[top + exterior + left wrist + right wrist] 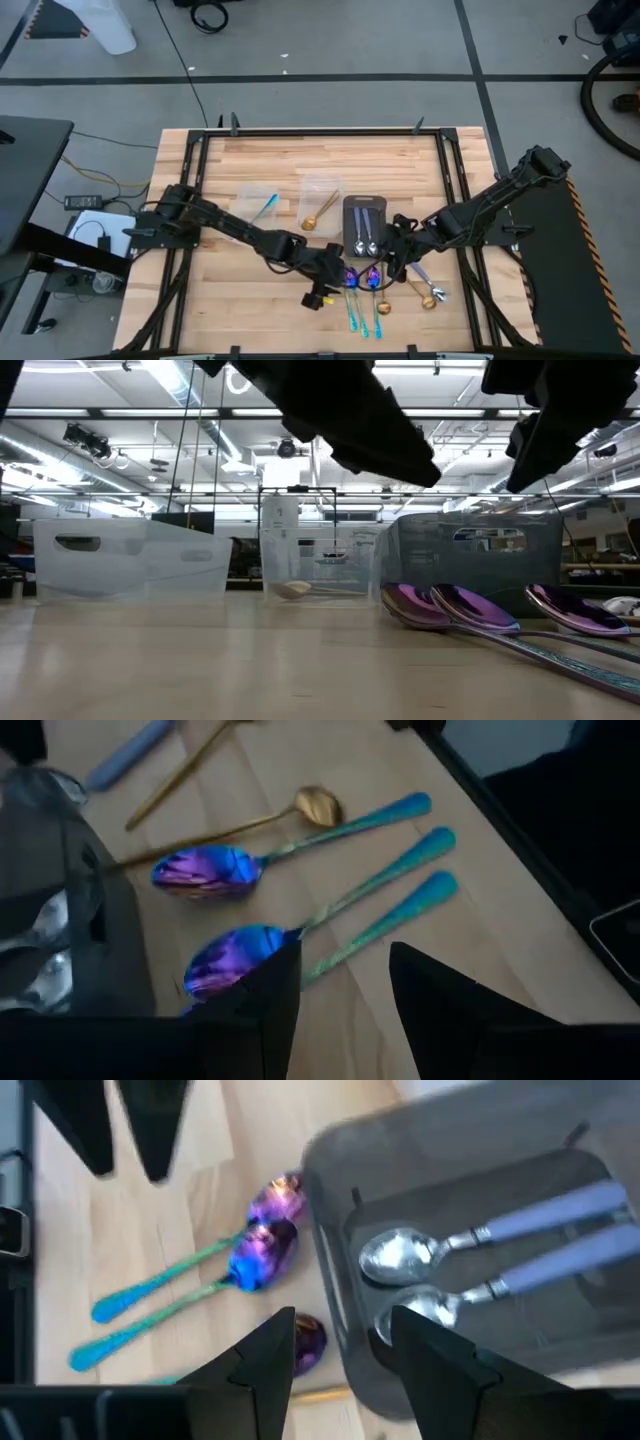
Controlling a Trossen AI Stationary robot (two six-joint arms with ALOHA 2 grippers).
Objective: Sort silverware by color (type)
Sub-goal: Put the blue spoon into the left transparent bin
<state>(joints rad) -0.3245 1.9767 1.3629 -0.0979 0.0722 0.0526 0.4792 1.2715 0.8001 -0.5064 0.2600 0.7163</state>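
Three spoons with purple bowls and teal handles [365, 300] lie flat on the wood in front of the dark grey tray [363, 212]; their bowls [475, 610] point toward the tray. My left gripper [345, 990] hovers open over them, with one teal handle [400, 915] running between its fingers. My right gripper [340, 1345] hangs open above the tray's near edge, beside two silver spoons [410, 1275] that lie in the tray. A gold spoon [315, 805] lies on the table further right. One clear tub holds a gold spoon [322, 212], another a teal one [265, 207].
Two clear tubs [130, 555] [320, 555] stand left of the tray at mid-table. More gold and silver spoons [428, 293] lie near the right gripper. Both arms meet close together at the table's near middle. A black frame [200, 150] runs around the table.
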